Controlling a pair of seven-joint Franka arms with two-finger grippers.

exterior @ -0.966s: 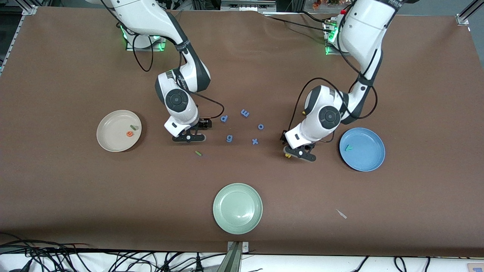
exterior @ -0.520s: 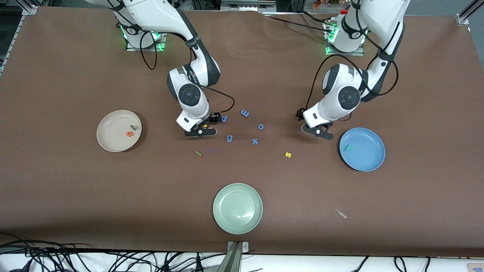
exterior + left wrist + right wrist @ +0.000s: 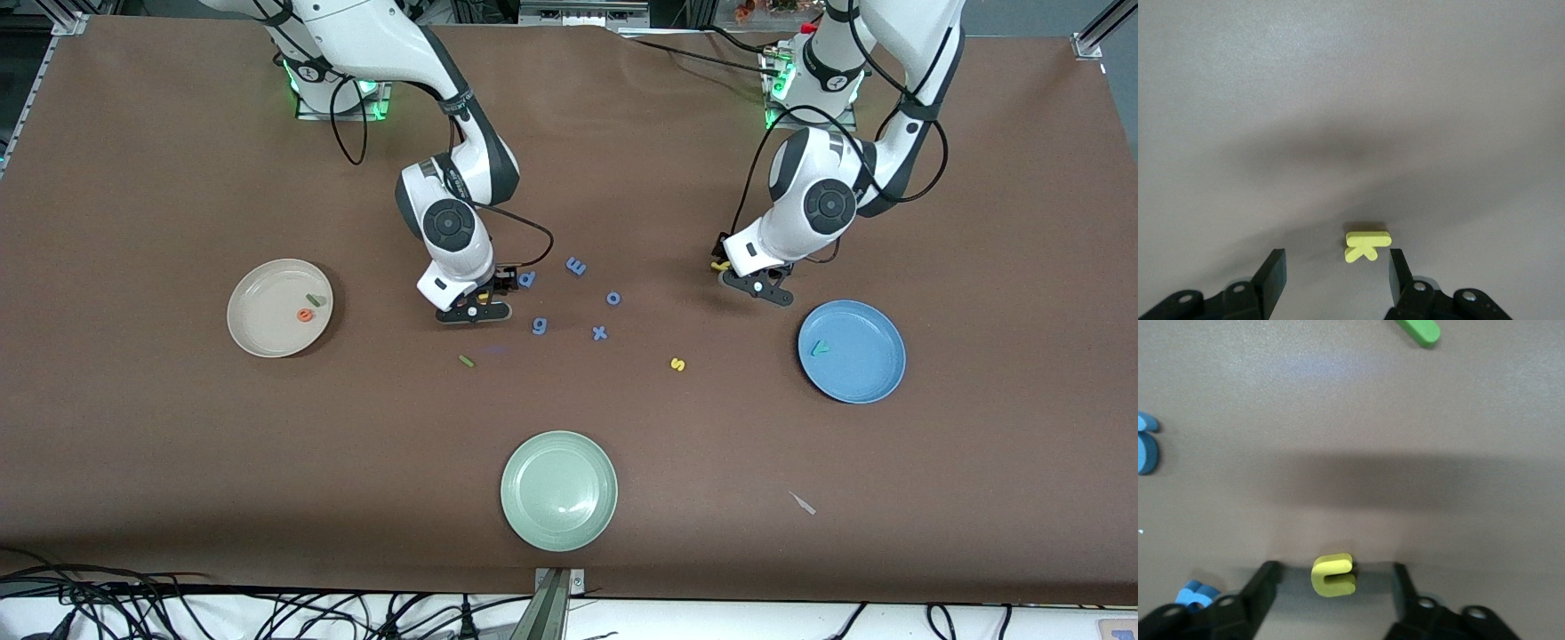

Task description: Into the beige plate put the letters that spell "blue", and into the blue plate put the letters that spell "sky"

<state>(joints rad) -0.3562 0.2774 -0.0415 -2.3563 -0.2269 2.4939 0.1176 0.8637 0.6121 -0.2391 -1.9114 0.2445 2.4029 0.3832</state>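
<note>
Beside blue letters (image 3: 576,265), right claw (image 3: 472,311) open around yellow "u" (image 3: 1332,574), left claw (image 3: 756,288) open around yellow "k" (image 3: 1367,244)

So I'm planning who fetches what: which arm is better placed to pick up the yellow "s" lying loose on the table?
Probably the left arm. The yellow "s" lies toward its end of the table, close to the blue plate, and the left gripper is the closer one. The right gripper is over the yellow "u".

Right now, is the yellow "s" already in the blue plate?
No, the yellow "s" lies on the bare table, beside the blue plate, which holds only the teal "y".
</note>
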